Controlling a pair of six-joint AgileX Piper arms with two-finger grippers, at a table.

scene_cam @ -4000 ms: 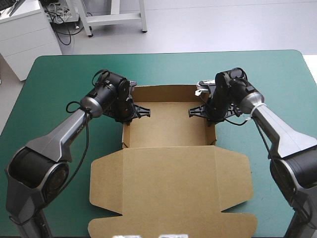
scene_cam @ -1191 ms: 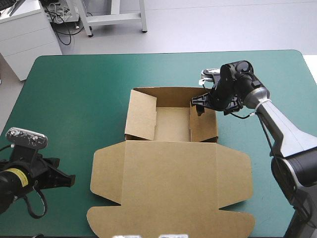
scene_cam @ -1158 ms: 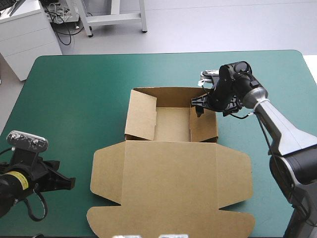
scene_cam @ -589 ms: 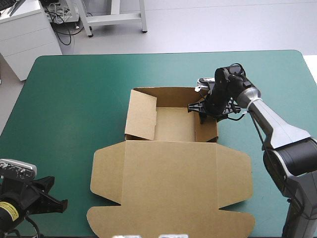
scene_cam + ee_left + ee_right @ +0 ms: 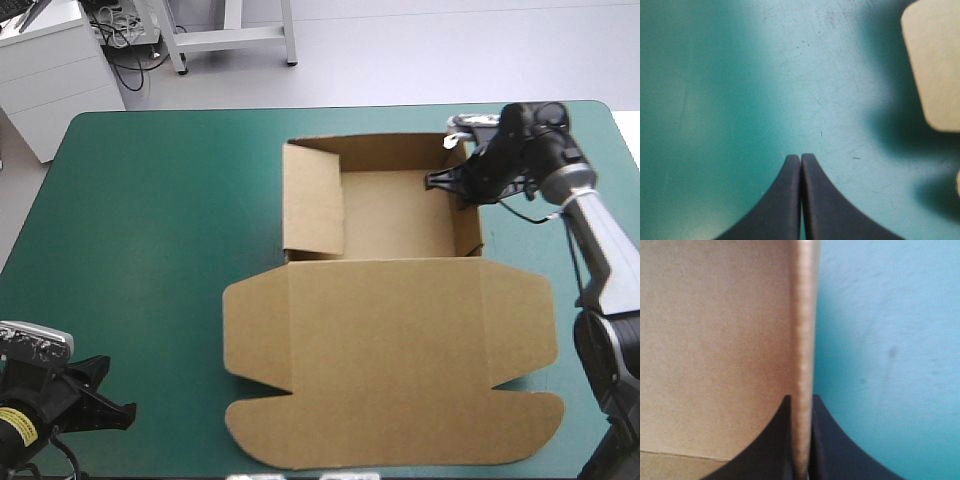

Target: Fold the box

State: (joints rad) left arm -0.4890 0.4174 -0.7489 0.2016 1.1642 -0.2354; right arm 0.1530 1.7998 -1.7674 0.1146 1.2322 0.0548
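The brown cardboard box (image 5: pixel 400 215) is held up off the teal-green table cover (image 5: pixel 150 220), a bit to the right of the middle. It is an open tray with its left wall folded inward. Its big flat lid (image 5: pixel 400 350) is spread out toward the near edge. The right gripper (image 5: pixel 800 399) is at the tray's right wall, near the far corner. Its two black fingers (image 5: pixel 775 440) pinch that wall between them (one finger inside the tray, one outside). The left gripper (image 5: pixel 800 158) is well apart from the box, over the cover by the table's near left corner. Its fingers are pressed together with nothing in them. A round corner of the lid shows ahead of it, off to one side.
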